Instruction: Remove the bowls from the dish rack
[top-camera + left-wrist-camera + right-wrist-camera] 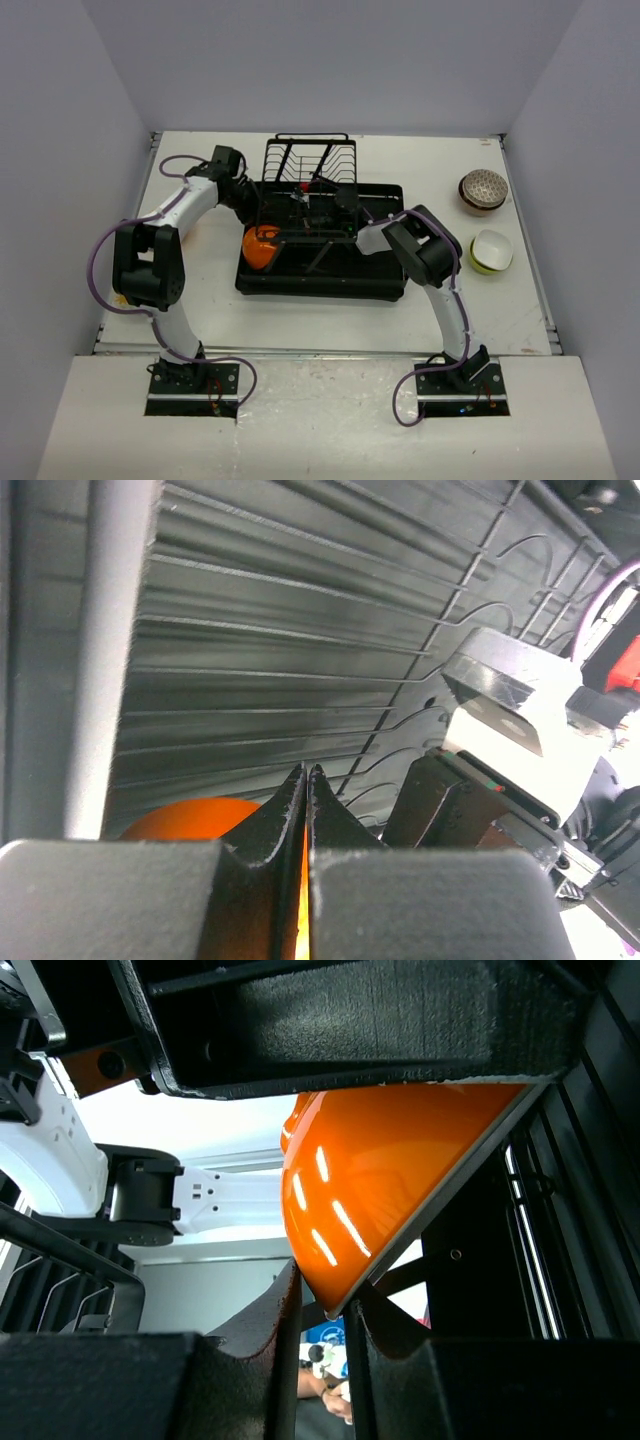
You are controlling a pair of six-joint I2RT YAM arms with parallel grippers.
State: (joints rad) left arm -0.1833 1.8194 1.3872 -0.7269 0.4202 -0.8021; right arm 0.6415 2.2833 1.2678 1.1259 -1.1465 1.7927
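The black dish rack (pixel 310 170) stands joined to its black tray (pixel 380 275) in the middle of the table. An orange bowl (pixel 262 247) stands tilted on edge at the tray's left end. In the right wrist view the orange bowl (pixel 400 1180) fills the middle, and its rim sits between the tips of my right gripper (pixel 328 1285), which pinches it. My right gripper (pixel 290 230) reaches in from the right across the tray. My left gripper (pixel 306 772) is shut and empty, just above the orange bowl (pixel 180 818). It comes in from the left (pixel 258 215).
Two bowls stand on the table at the right: a brown bowl with a dotted inside (pixel 483 190) and a lime green bowl with a white inside (pixel 491 251). The right arm's white wrist block (pixel 510 730) is close to my left fingers. White walls close in the table.
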